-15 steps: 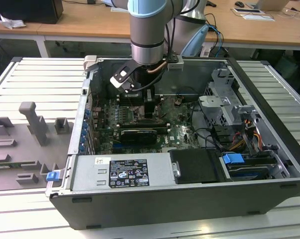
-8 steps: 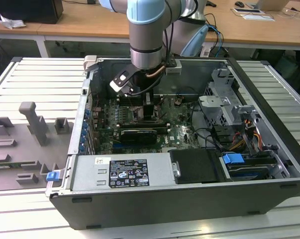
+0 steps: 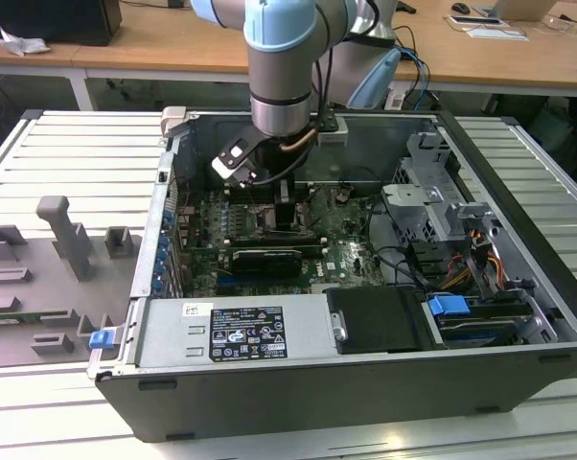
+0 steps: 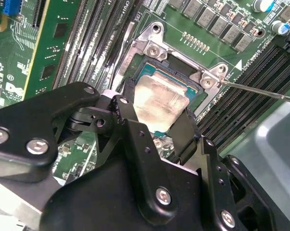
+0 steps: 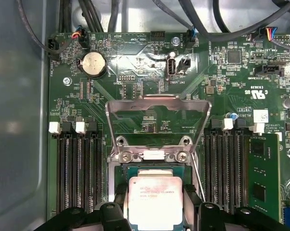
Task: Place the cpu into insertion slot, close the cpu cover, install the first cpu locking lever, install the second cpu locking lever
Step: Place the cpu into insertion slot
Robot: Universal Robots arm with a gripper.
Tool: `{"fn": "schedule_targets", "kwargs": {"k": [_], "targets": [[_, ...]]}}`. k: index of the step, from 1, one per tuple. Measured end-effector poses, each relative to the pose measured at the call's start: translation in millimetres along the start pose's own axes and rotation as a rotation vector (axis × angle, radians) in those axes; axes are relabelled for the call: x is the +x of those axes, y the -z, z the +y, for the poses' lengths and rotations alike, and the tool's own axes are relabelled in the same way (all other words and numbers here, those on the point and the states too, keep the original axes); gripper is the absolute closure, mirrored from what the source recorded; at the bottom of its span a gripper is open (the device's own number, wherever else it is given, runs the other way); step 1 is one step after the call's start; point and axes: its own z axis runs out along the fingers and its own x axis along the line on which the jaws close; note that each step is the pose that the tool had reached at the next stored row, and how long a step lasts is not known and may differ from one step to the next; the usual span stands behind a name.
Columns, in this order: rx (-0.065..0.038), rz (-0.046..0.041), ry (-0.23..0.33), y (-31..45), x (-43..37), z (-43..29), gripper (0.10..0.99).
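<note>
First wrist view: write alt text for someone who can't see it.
A silver-topped cpu sits at the insertion slot of a green circuit board, held in the black pincer. The cpu cover is swung open off the slot, and black memory slots run along both sides of it.

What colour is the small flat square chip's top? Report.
Silver-grey; the cpu shows best in first wrist view.

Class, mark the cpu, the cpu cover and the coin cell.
cpu point(image 5: 154, 199), first wrist view, middle of its silver top.
cpu cover point(image 5: 157, 99), first wrist view, bar opposite its hinge.
coin cell point(image 5: 94, 64), first wrist view, centre of its face.
</note>
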Motion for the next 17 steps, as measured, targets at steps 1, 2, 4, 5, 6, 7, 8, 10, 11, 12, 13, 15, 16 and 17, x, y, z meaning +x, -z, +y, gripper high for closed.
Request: {"fn": "schedule_targets", "kwargs": {"k": [1, 2, 4, 5, 6, 7, 8, 10, 11, 12, 13, 15, 16, 17], "targets": [[0.000, -0.0003, 0.000, -0.7, 0.1, -0.1, 0.545], [0.000, -0.0004, 0.000, -1.5, 0.3, -0.2, 0.545], [0.000, -0.0001, 0.000, -2.0, 0.4, -0.2, 0.545], [0.000, -0.0002, 0.000, -2.1, 0.4, -0.2, 0.545], [0.000, -0.0001, 0.000, -2.3, 0.4, -0.2, 0.545], [-0.001, 0.0014, 0.000, -2.9, 0.7, -0.1, 0.537], [-0.001, 0.0011, 0.000, -2.9, 0.7, -0.1, 0.537], [0.000, 0.0001, 0.000, -2.7, 0.4, -0.2, 0.471], [0.000, -0.0001, 0.000, -2.4, 0.4, -0.2, 0.471], [0.000, 0.0001, 0.000, -1.8, 0.4, -0.2, 0.471], [0.000, 0.0004, 0.000, -0.5, 0.4, -0.1, 0.471], [0.000, 0.0018, 0.000, 4.4, 0.4, 0.2, 0.471], [0.000, 0.0020, 0.000, 5.9, 0.3, 0.3, 0.471], [0.001, 0.0020, 0.000, 7.7, 0.3, 0.5, 0.471]]}}
